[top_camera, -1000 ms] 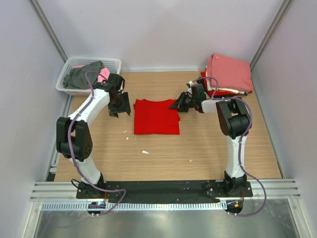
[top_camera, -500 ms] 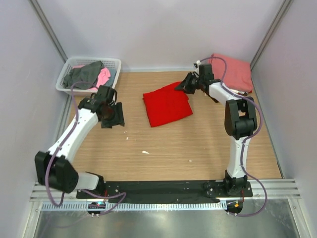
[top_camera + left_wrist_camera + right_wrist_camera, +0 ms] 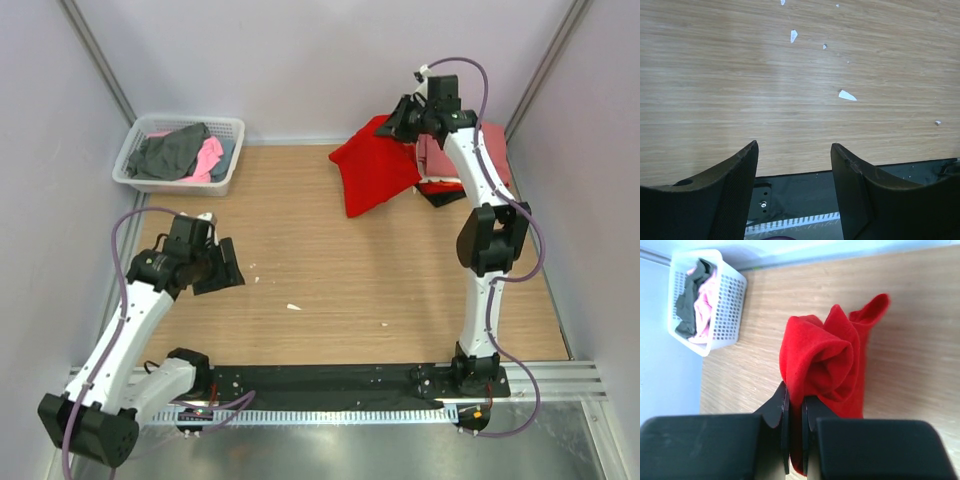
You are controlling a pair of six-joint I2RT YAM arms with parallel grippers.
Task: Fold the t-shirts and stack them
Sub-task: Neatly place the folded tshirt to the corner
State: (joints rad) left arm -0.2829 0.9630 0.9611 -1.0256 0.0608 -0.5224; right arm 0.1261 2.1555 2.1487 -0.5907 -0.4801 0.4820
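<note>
The right gripper (image 3: 795, 407) is clamped on one edge of the bright red t-shirt (image 3: 826, 357), its fingers pressed close with a fold of cloth pinched between them. The shirt hangs below and ahead of the jaws in a bunched, partly rolled drape and appears clear of the table (image 3: 350, 280). It is probably held this high so it can pass over onto the stack of folded t-shirts (image 3: 493, 150), which lies just beside and beneath the gripper. Because it is held by a single edge, the folded cloth sags, so it may need squaring once it is laid down.

The left gripper (image 3: 793, 150) hangs well above bare wood, jaws apart with nothing between them. It is well apart from the red shirt, likely kept out of the way. Far ahead of it, the white basket (image 3: 238, 128) holds a grey t-shirt (image 3: 170, 152) and a pink t-shirt (image 3: 209, 154), both crumpled.

The right arm covers much of the stack, so its layers cannot be counted. It is also unclear whether the hanging shirt touches the stack.
</note>
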